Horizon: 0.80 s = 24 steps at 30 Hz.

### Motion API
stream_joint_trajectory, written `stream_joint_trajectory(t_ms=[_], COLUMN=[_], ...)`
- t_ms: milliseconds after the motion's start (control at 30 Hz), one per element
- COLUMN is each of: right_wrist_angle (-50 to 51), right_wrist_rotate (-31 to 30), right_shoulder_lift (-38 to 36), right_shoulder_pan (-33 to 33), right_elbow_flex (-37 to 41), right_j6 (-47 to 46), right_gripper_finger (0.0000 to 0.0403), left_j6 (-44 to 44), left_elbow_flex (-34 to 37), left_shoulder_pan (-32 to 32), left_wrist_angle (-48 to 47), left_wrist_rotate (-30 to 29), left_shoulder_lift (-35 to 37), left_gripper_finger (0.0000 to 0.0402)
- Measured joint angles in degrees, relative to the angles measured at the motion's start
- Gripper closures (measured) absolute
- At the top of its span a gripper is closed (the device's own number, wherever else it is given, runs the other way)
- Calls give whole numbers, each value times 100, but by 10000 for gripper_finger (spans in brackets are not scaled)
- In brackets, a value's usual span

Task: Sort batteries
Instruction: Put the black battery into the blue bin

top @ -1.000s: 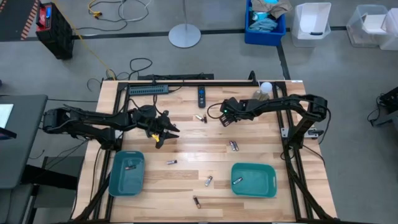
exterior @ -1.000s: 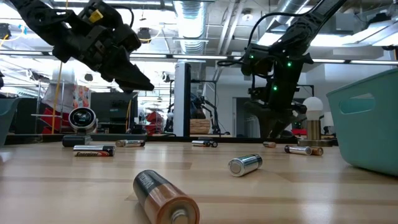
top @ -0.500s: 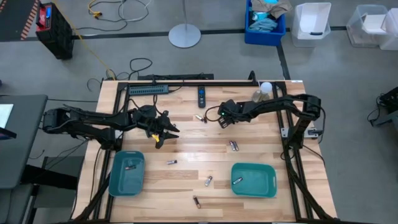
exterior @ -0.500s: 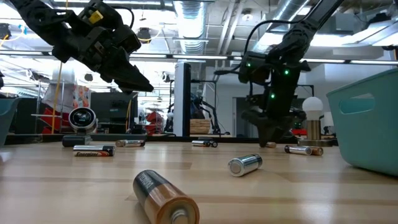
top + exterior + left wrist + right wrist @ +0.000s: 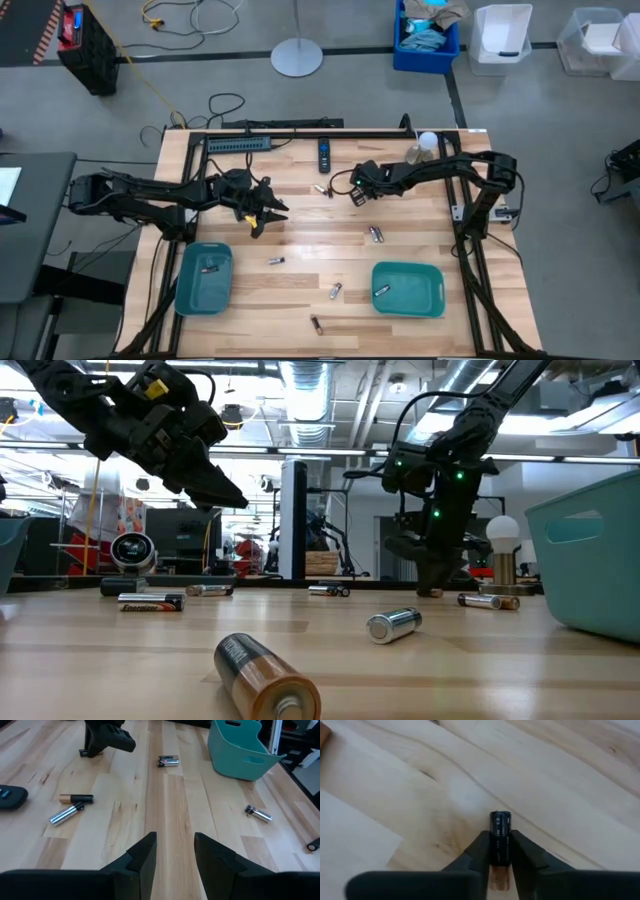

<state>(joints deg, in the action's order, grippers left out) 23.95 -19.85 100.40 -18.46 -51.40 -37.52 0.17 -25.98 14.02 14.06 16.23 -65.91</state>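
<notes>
Several small batteries lie scattered on the wooden table: a pair, another pair, and singles. The left teal tray and the right teal tray hold one battery each. My right gripper is down at the table's middle far part, shut on a battery. My left gripper hangs open above the table's left half, with nothing between its fingers. My right gripper pinches the battery's long sides between its two fingers. The fingers come from above, slanting down, and lie along the battery. Its dark end sticks out past the fingertips. The battery lies on the table.
A black remote and a power strip lie at the far edge. A lamp-like knob stands at the far right. A large battery lies close to the low camera.
My right gripper has gone a little toward the table's left edge and down to the tabletop, and its fingers have closed in on a battery lying there. The battery has stayed on the table.
</notes>
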Motion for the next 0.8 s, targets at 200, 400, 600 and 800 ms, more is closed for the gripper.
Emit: stream_joint_trajectory(t_ms=[200, 400, 600, 800], right_wrist_angle=[-3, -26, -198, -678], right_wrist_rotate=[17, 94, 82, 84], right_shoulder_lift=[-15, -272, -816, -1245], right_shoulder_pan=[11, 65, 184, 471], right_elbow_flex=[2, 38, 31, 28], right_j6=[59, 285, 618, 1045], right_gripper_finger=[370, 382, 384, 385], left_j6=[2, 0, 25, -7], left_elbow_flex=[0, 0, 0, 0], left_shoulder_pan=[0, 0, 0, 0], left_wrist_angle=[-15, -39, -294, -472], left_wrist_rotate=[-1, -1, -3, -4], left_shoulder_lift=[56, 443, 832, 1187], left_gripper_finger=[276, 276, 276, 276])
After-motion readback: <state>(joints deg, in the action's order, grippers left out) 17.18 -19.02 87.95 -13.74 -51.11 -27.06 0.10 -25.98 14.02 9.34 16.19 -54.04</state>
